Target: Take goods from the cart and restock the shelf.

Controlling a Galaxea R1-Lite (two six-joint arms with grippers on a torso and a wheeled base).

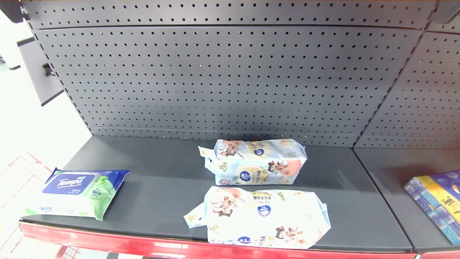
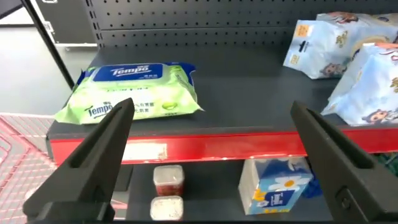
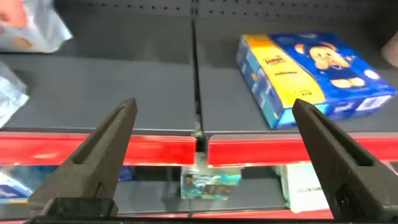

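Broadly, the shelf (image 1: 161, 187) is a dark grey metal deck with a glossy red front lip (image 1: 107, 241) and a perforated back panel (image 1: 215, 79).

- Goods, big to small: two soft, crinkly film packs with cartoon print. The front pack (image 1: 266, 216) lies flat at the lip, and the rear pack (image 1: 257, 162) sits close behind it, near the panel.
- Blue-and-yellow tissue box (image 1: 436, 201), rectangular, lies flat in the next bay.
- Green wipes pack (image 1: 79, 192) with a blue label flap is a soft pillow shape.

Left gripper (image 2: 211, 106): fingers spread wide and released, holding nothing. It sits just in front of the red lip. The wipes pack is just beyond it on the deck, and the cartoon packs are farther off to its right.

Right gripper (image 3: 214, 104): also spread wide and empty, facing the seam between the two bays. The tissue box is beyond it, to its right.

The left wrist view adds the lower shelf: a blue-white carton (image 2: 277, 190), two small lidded jars (image 2: 168, 180), and the red wire cart (image 2: 15, 162) beside the left gripper.
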